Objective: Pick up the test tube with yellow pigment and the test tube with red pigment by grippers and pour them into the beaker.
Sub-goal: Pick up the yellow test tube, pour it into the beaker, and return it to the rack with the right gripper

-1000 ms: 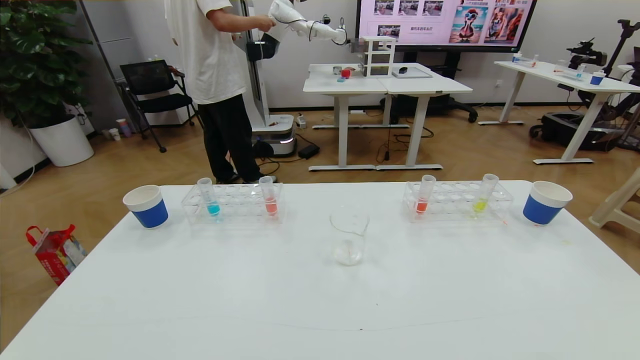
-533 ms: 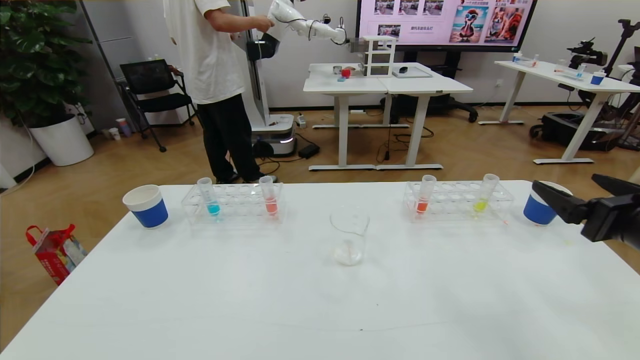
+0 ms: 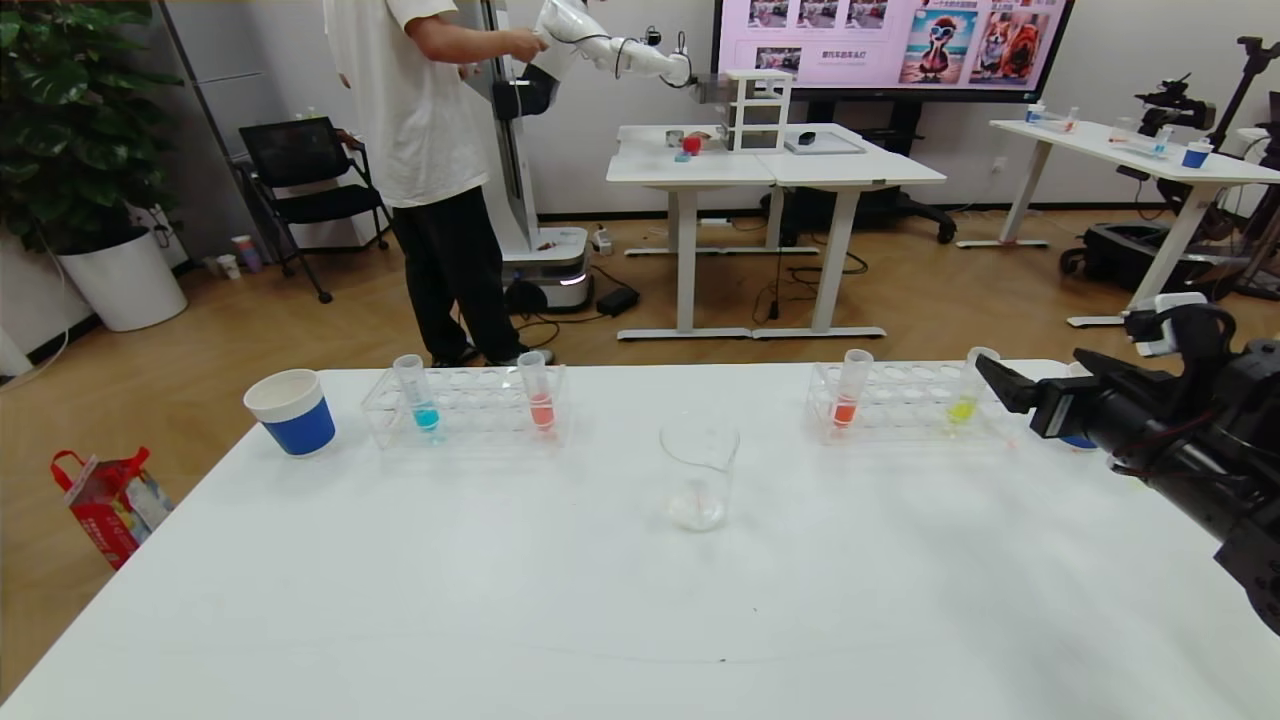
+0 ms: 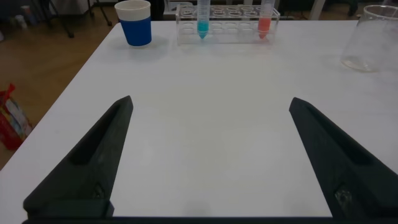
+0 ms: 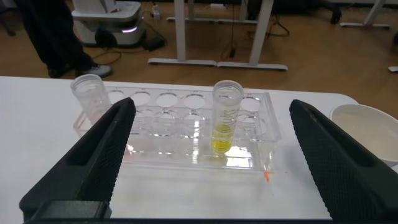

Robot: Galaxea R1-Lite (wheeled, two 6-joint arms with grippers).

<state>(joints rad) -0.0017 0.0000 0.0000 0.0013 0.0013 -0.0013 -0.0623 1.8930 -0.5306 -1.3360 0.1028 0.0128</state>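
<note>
While the right gripper (image 3: 1000, 385) hangs with fingers spread wide just beside the test tube with yellow pigment (image 3: 969, 388) in its rack (image 3: 905, 420), the left gripper (image 4: 208, 155) is wide open over the table (image 4: 205, 93), and the right wrist view shows that tube (image 5: 225, 118) upright between the fingers.

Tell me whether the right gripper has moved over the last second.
Yes. The right gripper came in from the table's right side, passed the right-hand blue cup, and now sits open beside the test tube with yellow pigment.
</note>
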